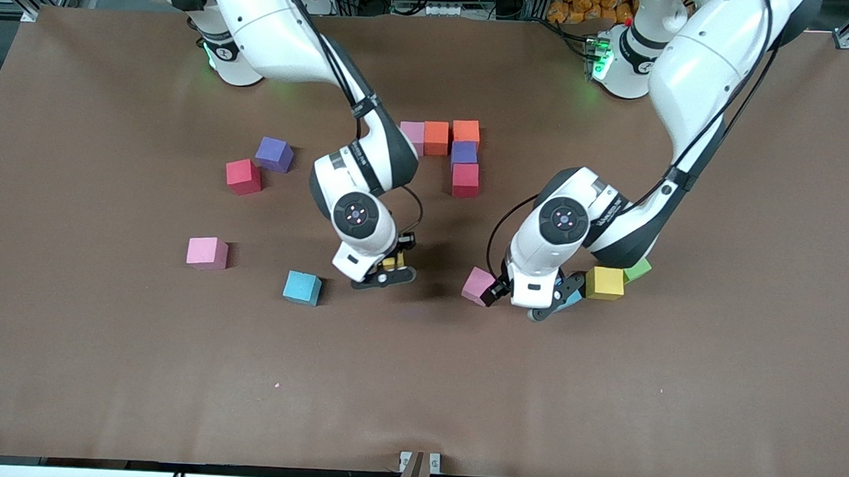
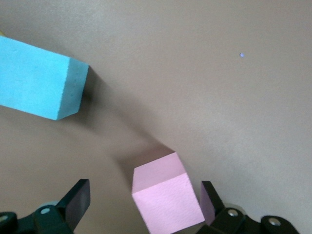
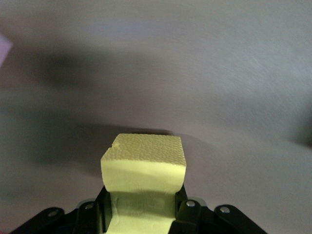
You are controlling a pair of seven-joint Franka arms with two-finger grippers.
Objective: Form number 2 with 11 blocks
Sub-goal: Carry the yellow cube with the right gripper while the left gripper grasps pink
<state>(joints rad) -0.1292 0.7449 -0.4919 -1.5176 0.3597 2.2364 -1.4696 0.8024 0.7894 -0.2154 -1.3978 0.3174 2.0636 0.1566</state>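
My right gripper point(image 1: 387, 269) point(image 3: 141, 200) is shut on a yellow block point(image 3: 144, 158) point(image 1: 389, 263), held just above the bare table. My left gripper point(image 1: 526, 300) point(image 2: 145, 197) is open, low over a pink block point(image 2: 165, 195) point(image 1: 478, 284) that lies between its fingers, close to one finger point(image 2: 209, 197). A light blue block point(image 2: 39, 83) point(image 1: 573, 298) lies beside that gripper. The started number 2 point(image 1: 448, 153) is a row of pink point(image 1: 413, 133), orange point(image 1: 436, 137) and orange point(image 1: 466, 131) blocks, with purple point(image 1: 464, 153) and crimson point(image 1: 465, 180) below the last.
Loose toward the right arm's end lie a purple block point(image 1: 274, 153), a crimson block point(image 1: 244, 176), a pink block point(image 1: 207, 252) and a light blue block point(image 1: 302, 288). A yellow block point(image 1: 604, 282) and a green cube point(image 1: 638, 268) sit by the left arm.
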